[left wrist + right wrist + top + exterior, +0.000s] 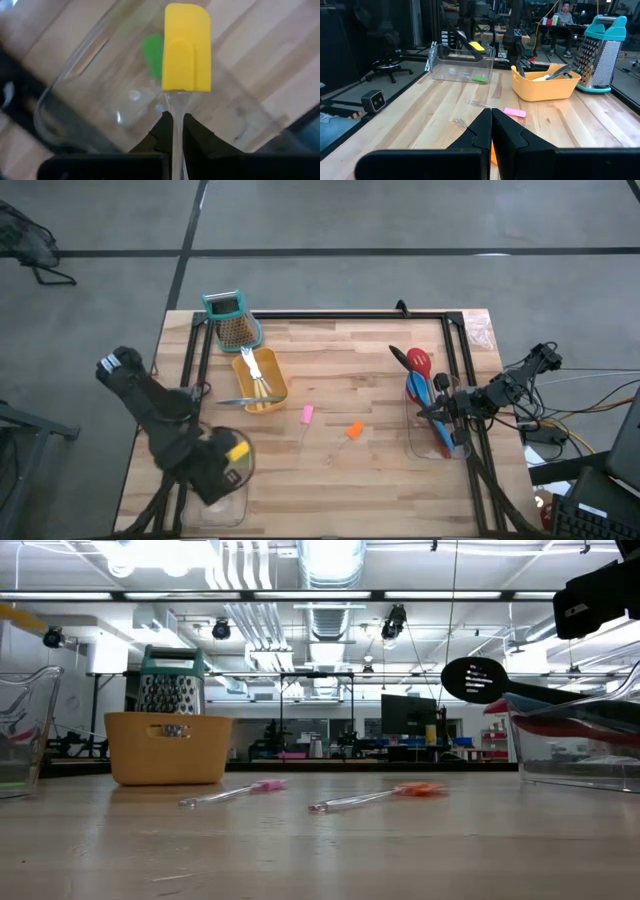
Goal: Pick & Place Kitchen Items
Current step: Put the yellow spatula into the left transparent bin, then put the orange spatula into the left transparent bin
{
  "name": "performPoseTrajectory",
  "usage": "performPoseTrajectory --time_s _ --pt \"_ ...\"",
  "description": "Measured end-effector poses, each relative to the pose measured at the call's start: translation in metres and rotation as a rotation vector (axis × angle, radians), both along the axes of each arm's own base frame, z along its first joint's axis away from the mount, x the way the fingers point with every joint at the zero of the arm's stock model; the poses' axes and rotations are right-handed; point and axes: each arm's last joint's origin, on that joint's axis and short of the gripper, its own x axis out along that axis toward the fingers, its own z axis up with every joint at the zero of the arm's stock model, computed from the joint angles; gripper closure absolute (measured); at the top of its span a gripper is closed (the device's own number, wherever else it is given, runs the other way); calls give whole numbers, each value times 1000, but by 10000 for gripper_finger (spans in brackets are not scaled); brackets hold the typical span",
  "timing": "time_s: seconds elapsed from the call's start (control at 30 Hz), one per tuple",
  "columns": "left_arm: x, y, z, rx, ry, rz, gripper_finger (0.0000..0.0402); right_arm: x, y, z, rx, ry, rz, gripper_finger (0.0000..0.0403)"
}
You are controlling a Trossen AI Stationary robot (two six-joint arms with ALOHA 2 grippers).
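Your left gripper is clamped on the yellow spatula, held over the clear tray at the butcher-block table's near-left corner. Your right gripper is pinched closed, empty. Pink and orange tools lie mid-table; a lab with monitors lies behind.

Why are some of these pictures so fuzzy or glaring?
Left wrist view: the yellow spatula sits very close and looks soft, the green tip behind it blurrier. Low view: ceiling lights glare white. High view: even light, faint shadows.
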Motion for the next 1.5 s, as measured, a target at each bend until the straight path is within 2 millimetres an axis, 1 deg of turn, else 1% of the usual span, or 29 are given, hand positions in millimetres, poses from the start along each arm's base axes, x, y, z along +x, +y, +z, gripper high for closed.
performPoseTrajectory --time_s 0.07,0.13,0.27,0.43,0.7,0.8,0.9,1.07,1.3,1.37,1.5 --pt "-9 -5 -1 11 17 36 378 0 0 0 0 0 0 394" --pt "-15 -10 -2 16 14 57 376 0 0 0 0 0 0 394" --pt "-21 -15 -13 49 42 94 375 0 0 0 0 0 1 394" --pt "-21 -17 -29 54 72 96 373 0 0 0 0 0 0 394" --pt "-22 -16 -41 61 82 90 372 0 0 0 -1 0 0 394" --pt "-22 -16 -44 60 82 94 365 0 0 0 0 0 0 394" --pt "-22 -16 -45 63 74 95 350 0 0 0 0 0 0 394" --pt "-19 -16 -45 79 12 97 324 0 0 0 1 0 0 394" --pt "-16 -17 -44 90 -43 81 313 0 0 0 0 0 0 394" --pt "-14 -17 -42 104 -88 46 313 0 0 0 1 0 0 394" --pt "-5 -21 -32 153 -262 -27 312 0 0 0 1 0 0 394"
